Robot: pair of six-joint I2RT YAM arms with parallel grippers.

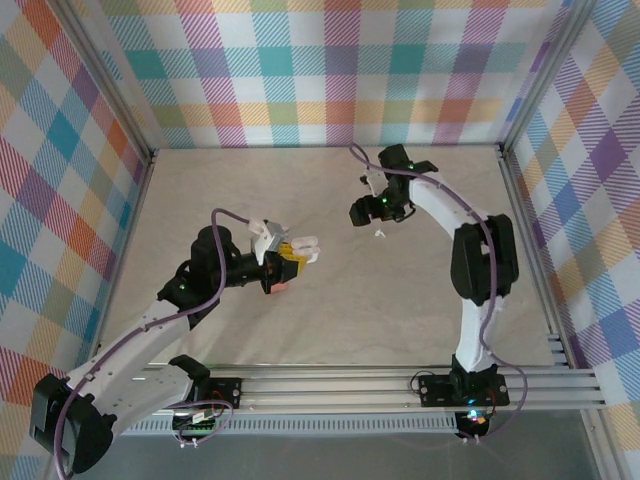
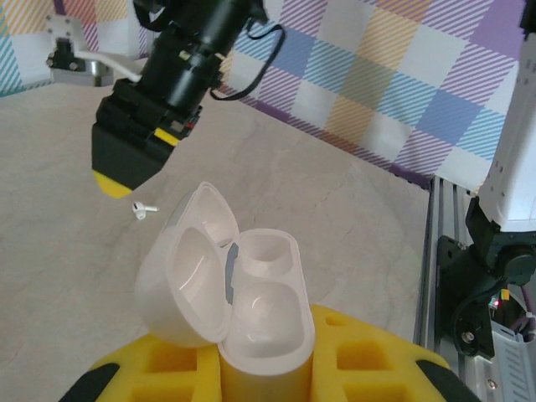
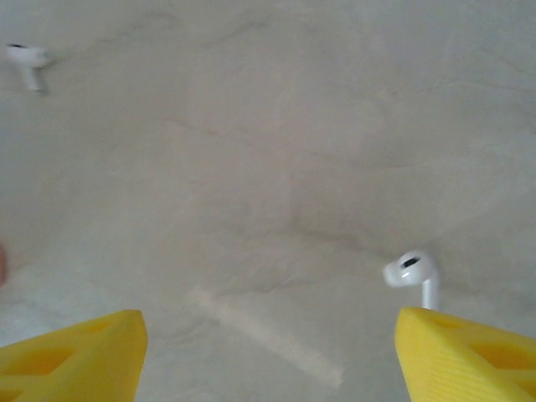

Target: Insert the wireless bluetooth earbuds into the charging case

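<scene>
My left gripper (image 2: 266,373) is shut on the base of a white charging case (image 2: 266,318), gripped between yellow fingers (image 2: 377,356). The case's lid (image 2: 184,280) is swung open to the left and both wells are empty. In the top view the left gripper (image 1: 283,262) and the case (image 1: 302,246) are left of the table's middle. The right gripper (image 3: 268,327) hovers open over the table with nothing between its yellow fingers (image 3: 456,356). One white earbud (image 3: 412,272) lies just beyond its right fingertip, and another white earbud (image 3: 29,60) lies further off at upper left. The top view shows an earbud (image 1: 379,234) just below the right gripper (image 1: 365,211).
The beige tabletop (image 1: 330,320) is walled by plaid panels, with aluminium rails (image 1: 400,380) along the near edge. A small salmon-pink item (image 1: 281,288) lies just below the left gripper. In the left wrist view the right gripper (image 2: 126,163) hangs over a white earbud (image 2: 144,209).
</scene>
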